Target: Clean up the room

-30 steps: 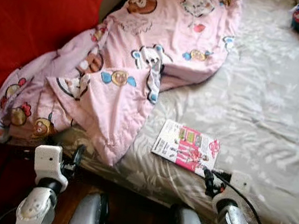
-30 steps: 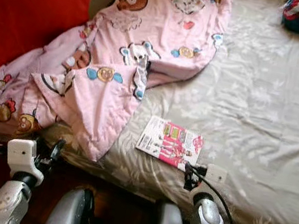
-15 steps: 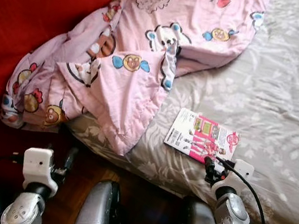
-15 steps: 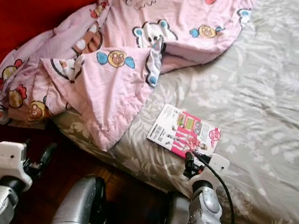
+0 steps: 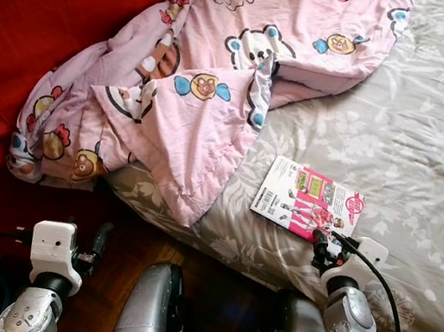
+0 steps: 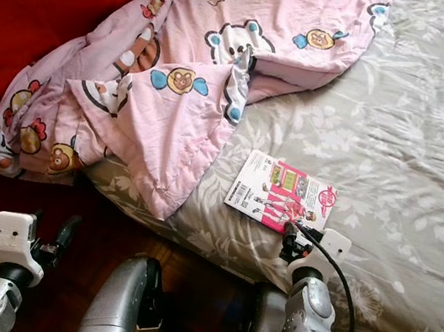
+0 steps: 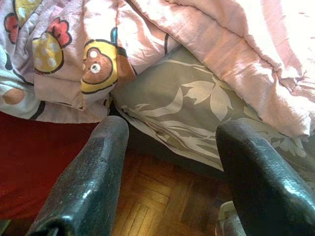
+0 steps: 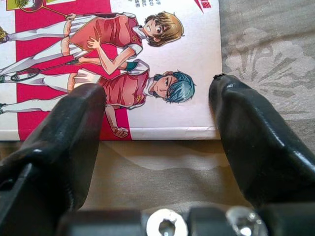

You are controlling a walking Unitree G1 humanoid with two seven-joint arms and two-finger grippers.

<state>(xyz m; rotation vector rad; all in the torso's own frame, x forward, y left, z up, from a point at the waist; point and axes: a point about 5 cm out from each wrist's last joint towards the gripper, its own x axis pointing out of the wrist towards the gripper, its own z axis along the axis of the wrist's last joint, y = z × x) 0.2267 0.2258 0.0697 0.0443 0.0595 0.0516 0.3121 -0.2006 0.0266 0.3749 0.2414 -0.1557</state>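
The right hand (image 5: 322, 241) is hovering wide open and empty at the near edge of the comic book (image 5: 308, 200), which is lying flat on the bed (image 5: 426, 166) at four o'clock from the pink blanket (image 5: 221, 72). Thin, light and floppy, it likely needs pinching at this edge. The left hand (image 7: 167, 172) is hanging open, holding nothing.

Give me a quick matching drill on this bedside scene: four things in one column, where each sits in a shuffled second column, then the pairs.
Things:
1. pink cartoon-print blanket
2. pink-and-white comic book
3. right gripper
4. left gripper

Places:
A. flat on the grey floral bedsheet, near the bed's edge
B. high over the wooden parquet floor, beside the bed
C. bunched up, spilling over the mattress side
D. open at the book's near edge

Pairs: 1-C, 2-A, 3-D, 4-B
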